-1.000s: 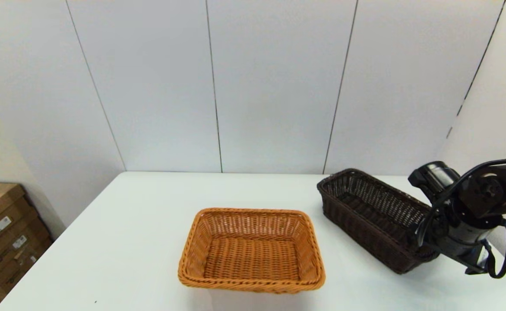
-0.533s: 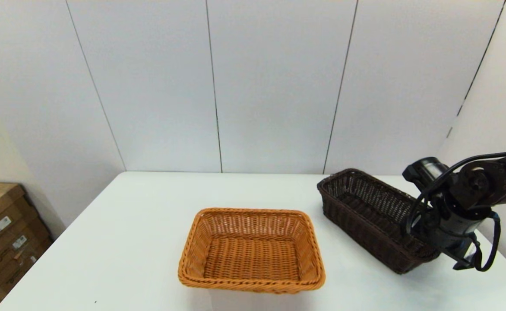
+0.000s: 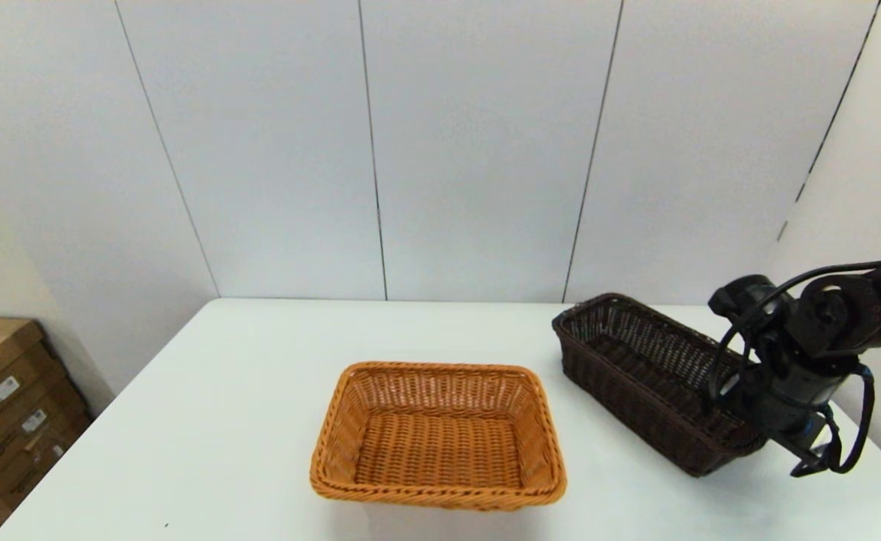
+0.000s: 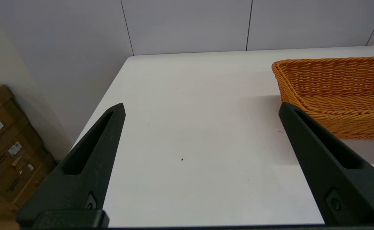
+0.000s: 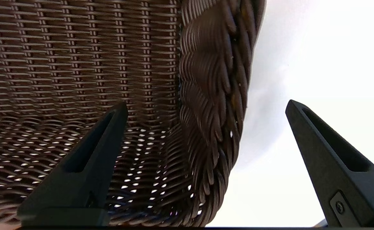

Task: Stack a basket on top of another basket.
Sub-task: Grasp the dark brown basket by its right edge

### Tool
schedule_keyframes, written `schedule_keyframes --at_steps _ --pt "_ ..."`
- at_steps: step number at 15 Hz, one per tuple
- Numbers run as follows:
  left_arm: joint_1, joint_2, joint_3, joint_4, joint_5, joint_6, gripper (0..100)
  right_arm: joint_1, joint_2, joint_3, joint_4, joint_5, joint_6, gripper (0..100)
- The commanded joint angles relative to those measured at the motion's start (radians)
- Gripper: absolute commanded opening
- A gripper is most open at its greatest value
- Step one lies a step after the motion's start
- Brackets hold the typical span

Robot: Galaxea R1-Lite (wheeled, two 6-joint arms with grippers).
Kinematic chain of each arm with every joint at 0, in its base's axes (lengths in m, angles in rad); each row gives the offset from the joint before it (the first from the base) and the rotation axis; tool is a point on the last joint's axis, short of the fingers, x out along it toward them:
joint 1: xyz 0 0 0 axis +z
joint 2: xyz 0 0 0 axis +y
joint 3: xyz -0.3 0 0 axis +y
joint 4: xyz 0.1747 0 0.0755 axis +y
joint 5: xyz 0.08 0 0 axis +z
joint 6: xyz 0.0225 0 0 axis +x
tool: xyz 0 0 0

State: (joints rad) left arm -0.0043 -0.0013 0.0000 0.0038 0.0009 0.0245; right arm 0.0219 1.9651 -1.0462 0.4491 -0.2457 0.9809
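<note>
Two baskets: one dark basket [image 3: 651,379] under the right gripper [image 5: 206,105], one orange basket [image 3: 438,434].

Over the last second the right arm has drawn in slightly at the near right end of the dark brown basket [image 3: 647,376], its wrist housing now sitting tighter over the braided rim [image 5: 212,95]. The right gripper [image 5: 206,105] has come to straddle that rim (fingers spread wide, one inside the basket, one outside over the white table [image 3: 222,421]).
</note>
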Motion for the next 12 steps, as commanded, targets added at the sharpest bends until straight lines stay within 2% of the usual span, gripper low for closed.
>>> schedule_keyframes --at_steps 1,9,10,12 --pt "0.0 0.0 0.002 0.001 0.001 0.0 100 -0.019 0.015 -0.021 0.023 0.013 0.01 100" --pt "0.0 0.0 0.002 0.001 0.001 0.0 100 -0.027 0.017 -0.028 0.037 0.016 0.012 100" --pt "0.0 0.0 0.002 -0.001 0.001 0.0 100 -0.027 0.018 -0.028 0.037 0.016 0.012 0" --pt "0.0 0.0 0.002 -0.001 0.001 -0.001 100 -0.025 0.018 -0.026 0.037 0.016 0.015 0"
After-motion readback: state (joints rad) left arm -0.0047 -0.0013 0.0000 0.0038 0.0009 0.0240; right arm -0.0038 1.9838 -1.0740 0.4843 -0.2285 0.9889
